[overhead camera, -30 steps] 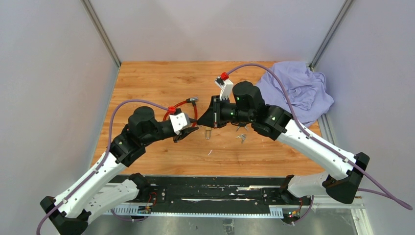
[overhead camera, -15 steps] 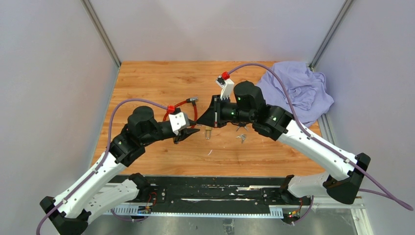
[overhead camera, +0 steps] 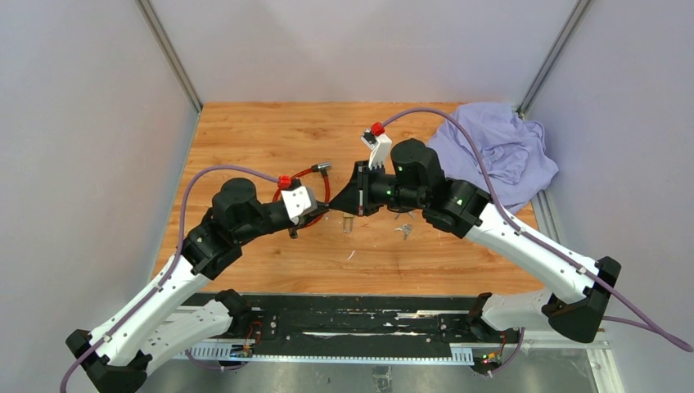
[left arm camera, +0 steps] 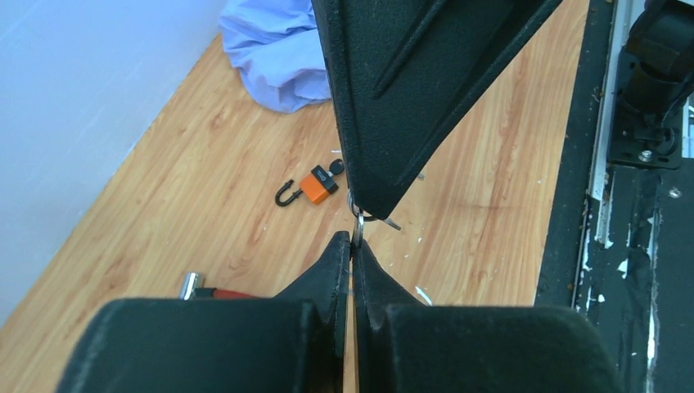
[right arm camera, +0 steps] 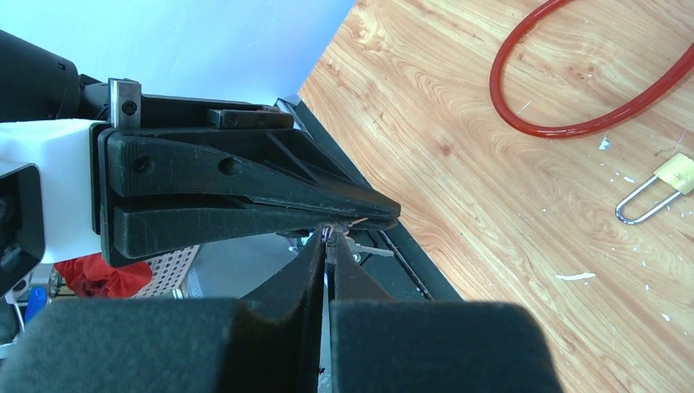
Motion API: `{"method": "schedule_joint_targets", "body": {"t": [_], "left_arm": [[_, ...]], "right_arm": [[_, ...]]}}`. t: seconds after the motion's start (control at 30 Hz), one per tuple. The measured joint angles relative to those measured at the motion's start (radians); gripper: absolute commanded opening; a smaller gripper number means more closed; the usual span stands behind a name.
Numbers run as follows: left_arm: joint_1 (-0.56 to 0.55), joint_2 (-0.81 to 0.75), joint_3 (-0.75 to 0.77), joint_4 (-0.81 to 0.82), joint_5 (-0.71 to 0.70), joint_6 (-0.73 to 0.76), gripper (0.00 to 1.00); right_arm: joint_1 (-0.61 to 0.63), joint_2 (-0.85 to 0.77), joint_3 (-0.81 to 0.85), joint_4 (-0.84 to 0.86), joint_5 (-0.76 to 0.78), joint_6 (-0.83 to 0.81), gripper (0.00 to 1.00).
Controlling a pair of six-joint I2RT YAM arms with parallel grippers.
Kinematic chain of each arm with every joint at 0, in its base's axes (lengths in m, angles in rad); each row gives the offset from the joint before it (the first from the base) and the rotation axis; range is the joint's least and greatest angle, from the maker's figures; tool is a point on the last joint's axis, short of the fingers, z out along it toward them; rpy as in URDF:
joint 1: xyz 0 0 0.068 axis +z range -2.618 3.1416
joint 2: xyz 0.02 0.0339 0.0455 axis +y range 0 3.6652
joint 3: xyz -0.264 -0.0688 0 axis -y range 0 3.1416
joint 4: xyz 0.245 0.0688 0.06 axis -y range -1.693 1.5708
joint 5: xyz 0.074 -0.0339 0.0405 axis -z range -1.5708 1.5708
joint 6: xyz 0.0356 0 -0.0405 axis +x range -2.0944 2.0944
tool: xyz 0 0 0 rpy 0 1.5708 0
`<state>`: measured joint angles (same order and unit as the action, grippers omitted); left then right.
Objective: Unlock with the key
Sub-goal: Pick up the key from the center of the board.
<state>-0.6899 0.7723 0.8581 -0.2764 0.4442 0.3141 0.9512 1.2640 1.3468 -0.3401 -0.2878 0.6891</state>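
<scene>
Key ring (left arm camera: 358,218): held off the desk, about midway between its left and right edges, pinched at the tips of your right fingers (right arm camera: 304,274), which are closed on it. Left fingers (left arm camera: 331,274): pressed together, tips meeting the ring; you cannot tell whether they grip it. Brass padlock (right arm camera: 678,173): flat on the desk close by. Orange padlock (left arm camera: 316,183): on the desk. Red cable (right arm camera: 573,131): looped beside the brass padlock. Blue cloth (overhead camera: 495,151): far right corner.
</scene>
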Motion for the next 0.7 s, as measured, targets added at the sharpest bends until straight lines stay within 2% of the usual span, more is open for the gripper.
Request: {"method": "schedule_joint_targets", "body": {"t": [0.33, 0.53, 0.63, 0.7], "left_arm": [[-0.002, -0.016, 0.018, -0.018, -0.024, 0.126, 0.00], [-0.002, -0.015, 0.075, -0.107, -0.012, 0.236, 0.00], [-0.002, -0.015, 0.113, -0.166, 0.018, 0.288, 0.00], [-0.002, -0.016, 0.137, -0.202, 0.034, 0.330, 0.00]], "right_arm": [[0.002, -0.010, -0.004, 0.024, 0.002, 0.004, 0.01], [0.005, -0.014, -0.004, 0.032, -0.004, 0.006, 0.01], [0.005, -0.023, -0.004, 0.035, -0.020, 0.006, 0.08], [0.005, -0.030, -0.004, 0.035, -0.031, 0.004, 0.17]]}}
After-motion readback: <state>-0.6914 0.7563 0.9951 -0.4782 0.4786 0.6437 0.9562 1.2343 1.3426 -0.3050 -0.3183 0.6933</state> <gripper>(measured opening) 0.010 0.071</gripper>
